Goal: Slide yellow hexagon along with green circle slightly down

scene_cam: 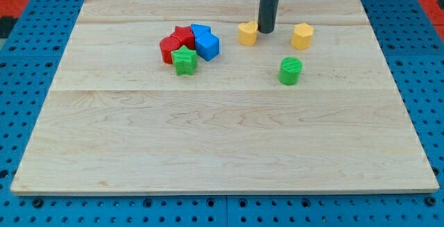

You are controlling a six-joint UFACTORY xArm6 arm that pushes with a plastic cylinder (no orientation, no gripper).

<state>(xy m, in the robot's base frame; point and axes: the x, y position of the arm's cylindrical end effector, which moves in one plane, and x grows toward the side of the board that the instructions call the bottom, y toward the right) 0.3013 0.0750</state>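
The yellow hexagon point(302, 36) sits near the view's top, right of centre. The green circle point(291, 71) stands just below it and slightly to its left, a small gap between them. My tip point(267, 30) is at the end of the dark rod that comes down from the view's top. It rests left of the yellow hexagon, touching or nearly touching the right side of another yellow block point(248, 32), heart-like in shape. The tip is above and left of the green circle.
A cluster lies at the upper left of the wooden board point(222, 150): a red round block point(170, 48), a red star point(184, 35), two blue blocks point(206, 45) and a green star point(184, 61). Blue perforated table surrounds the board.
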